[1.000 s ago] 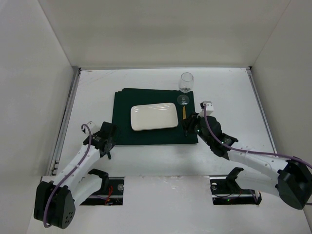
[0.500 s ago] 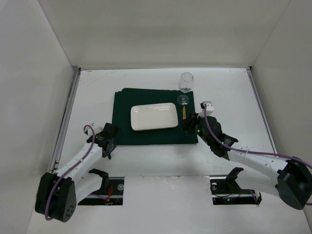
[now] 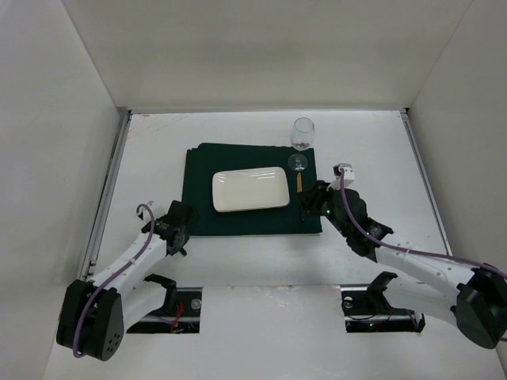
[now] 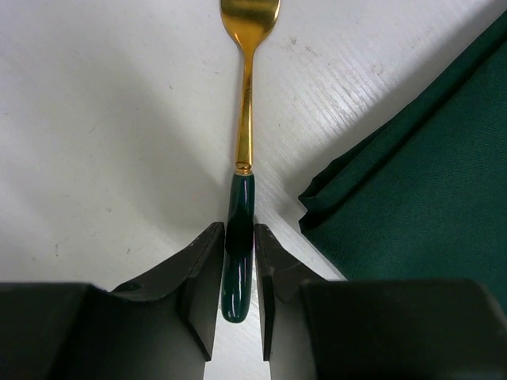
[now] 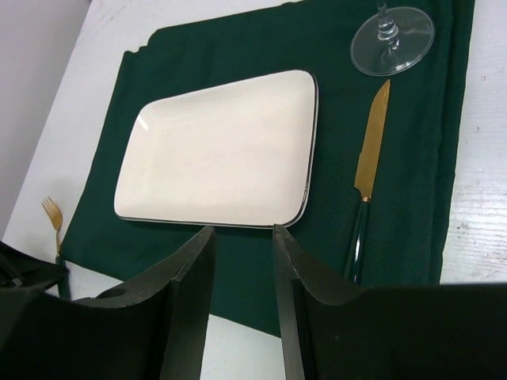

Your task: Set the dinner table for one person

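Dinner table (image 3: 158, 142), white and wide, spread beneath both arms in the overhead view. Carries a dark green cloth (image 3: 202, 215) at centre, with a white rectangular plate (image 3: 250, 189) on it, a gold knife (image 3: 300, 182) just right of the plate, and a wine glass (image 3: 302, 133) at the cloth's far right corner.

Left gripper (image 4: 239, 233), wider a second ago, now closed in on the dark green handle of a gold fork (image 4: 245, 119), one finger against each side. Fork flat on bare table, just off the cloth's near left corner, tines pointing away from the wrist. Left arm moved only slightly since a second ago.

Right gripper (image 5: 242, 233) partly open, a shade wider than before, holding nothing and hanging by the cloth's near right edge. Sits slightly right of where it was a second ago.

Plate, knife, glass and cloth unmoved.
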You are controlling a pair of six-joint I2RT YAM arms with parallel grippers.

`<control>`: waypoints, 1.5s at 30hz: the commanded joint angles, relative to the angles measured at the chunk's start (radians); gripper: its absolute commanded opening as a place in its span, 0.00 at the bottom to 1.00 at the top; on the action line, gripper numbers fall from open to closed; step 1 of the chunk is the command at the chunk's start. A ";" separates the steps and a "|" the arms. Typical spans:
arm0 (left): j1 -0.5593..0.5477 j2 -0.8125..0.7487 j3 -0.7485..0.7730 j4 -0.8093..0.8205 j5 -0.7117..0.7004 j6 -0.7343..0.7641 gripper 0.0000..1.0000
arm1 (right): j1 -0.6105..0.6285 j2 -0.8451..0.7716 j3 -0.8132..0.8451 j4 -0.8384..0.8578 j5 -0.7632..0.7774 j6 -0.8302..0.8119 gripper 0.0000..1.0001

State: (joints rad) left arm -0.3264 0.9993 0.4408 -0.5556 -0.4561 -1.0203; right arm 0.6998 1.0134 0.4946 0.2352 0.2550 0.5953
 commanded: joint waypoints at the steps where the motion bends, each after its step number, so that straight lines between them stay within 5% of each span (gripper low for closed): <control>1: -0.004 0.004 -0.030 -0.006 0.036 -0.032 0.21 | -0.007 -0.030 -0.004 0.032 0.016 0.003 0.41; 9: 0.008 -0.042 -0.034 -0.001 0.043 -0.026 0.12 | -0.012 -0.029 -0.005 0.032 0.016 0.006 0.41; 17: -0.067 -0.165 0.168 -0.205 -0.068 0.066 0.11 | -0.012 -0.012 -0.002 0.035 0.007 0.009 0.41; 32: -0.202 0.419 0.526 0.092 -0.105 0.564 0.12 | -0.012 0.013 -0.004 0.047 0.007 0.012 0.41; 45: -0.184 0.591 0.515 0.175 -0.108 0.608 0.14 | -0.023 0.031 -0.005 0.052 0.004 0.018 0.41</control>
State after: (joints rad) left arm -0.5163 1.5879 0.9321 -0.3870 -0.5549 -0.4519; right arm 0.6903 1.0576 0.4927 0.2382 0.2546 0.6064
